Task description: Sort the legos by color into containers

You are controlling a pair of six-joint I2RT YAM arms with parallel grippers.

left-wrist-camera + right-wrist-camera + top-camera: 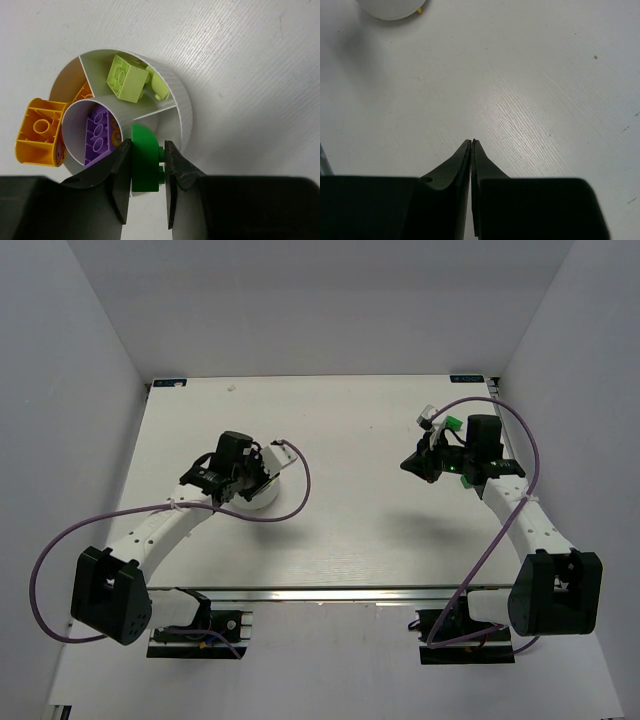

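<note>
From above, the left arm [225, 475] covers most of the bowl [266, 496], and we cannot make out its bricks. In the left wrist view, the left jaws hide both flanks of the green brick [145, 160], the lower end of the purple brick [97, 135] and the bowl's near rim; an inner wall [74, 132] hides most of one orange brick [85, 92]. The right wrist view's top edge cuts off the bowl; we cannot name the yellow speck [419, 10] beside it.

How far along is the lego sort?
Done: lime bricks, a purple brick and orange bricks sit in separate compartments of the bowl. In hand: the left gripper holds a green brick over an empty-looking wedge; the right gripper is shut, empty. Left: releasing the green one, and sorting the green bricks still on the table by the right arm.
</note>
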